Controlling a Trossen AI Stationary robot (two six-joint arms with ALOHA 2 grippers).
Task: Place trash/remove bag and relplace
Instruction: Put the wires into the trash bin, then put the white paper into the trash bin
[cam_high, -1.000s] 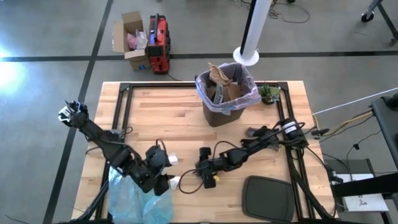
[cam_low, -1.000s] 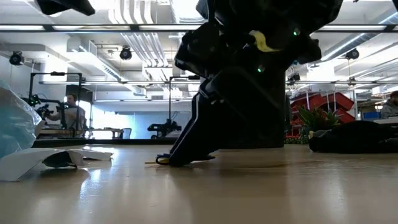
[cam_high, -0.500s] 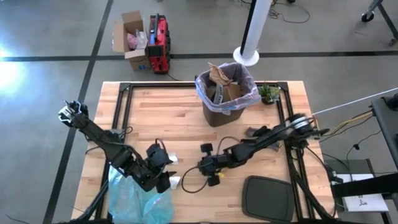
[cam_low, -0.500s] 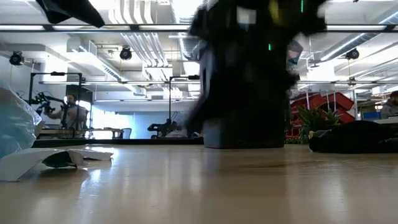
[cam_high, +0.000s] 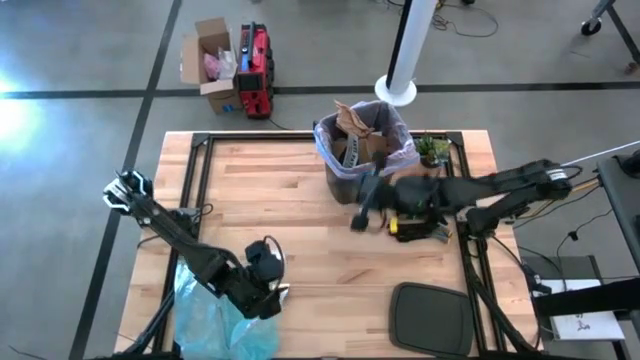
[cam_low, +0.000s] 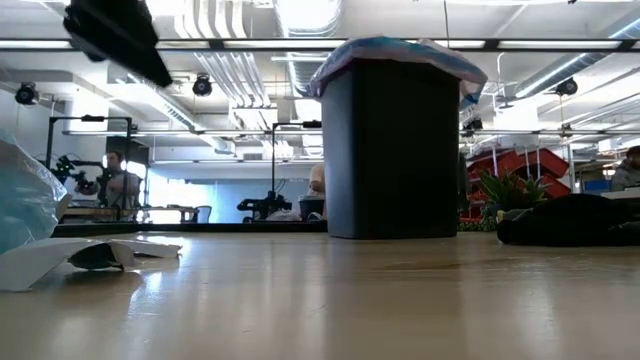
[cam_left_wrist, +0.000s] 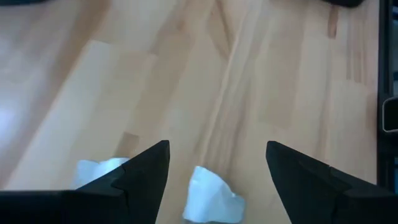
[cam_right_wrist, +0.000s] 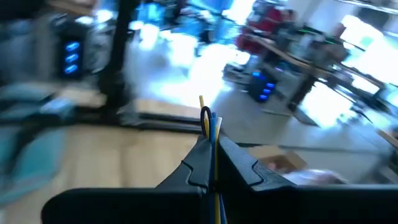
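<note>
Pinching a yellow-blue scrap (cam_right_wrist: 210, 124) — right gripper (cam_right_wrist: 213, 158) clamped, beside the bagged bin (cam_high: 362, 152).

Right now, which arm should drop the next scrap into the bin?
Right. The right gripper is shut on a thin yellow-and-blue scrap beside the bin; the left gripper hangs open over a white paper bit.

Counter (cam_high: 290, 190): pale butcher-block wood, smooth, satin sheen. Bin (cam_low: 390, 150): matt black plastic. Bag (cam_high: 403, 133): thin translucent lavender film, crinkled. Trash (cam_high: 352, 120) in it: brown cardboard, rough, matt. Scrap (cam_left_wrist: 211, 198): crumpled white paper. Blue bag (cam_high: 215, 322): thin glossy plastic. Left claw (cam_left_wrist: 214, 171) fingers: matt black plastic.
</note>
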